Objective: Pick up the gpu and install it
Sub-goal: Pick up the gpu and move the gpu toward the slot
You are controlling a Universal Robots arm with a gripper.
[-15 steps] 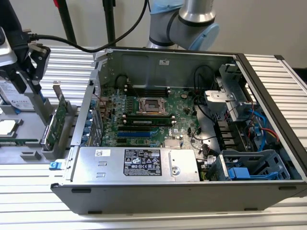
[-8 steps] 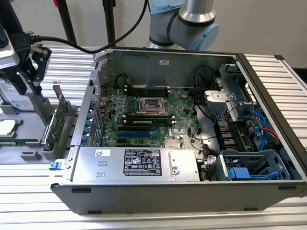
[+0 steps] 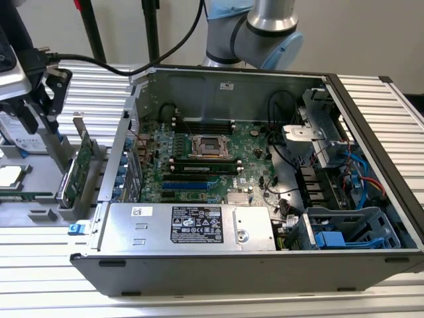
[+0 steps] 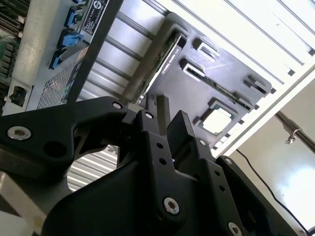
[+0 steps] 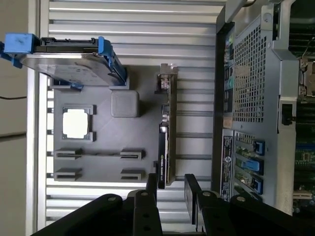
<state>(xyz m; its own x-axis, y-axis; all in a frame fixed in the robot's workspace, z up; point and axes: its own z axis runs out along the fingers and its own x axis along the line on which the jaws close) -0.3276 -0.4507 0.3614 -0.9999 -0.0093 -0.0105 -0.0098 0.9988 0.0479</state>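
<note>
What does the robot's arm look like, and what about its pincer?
The arm is a round silver tube with pale blue joints. The pincer is black and chunky, with two flat fingers and small round bolts.

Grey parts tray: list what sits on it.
On the grey tray: the thin green gpu standing on edge, a square silver processor chip, a silver hard drive with blue clips. The drive hides what's beneath it.
</note>
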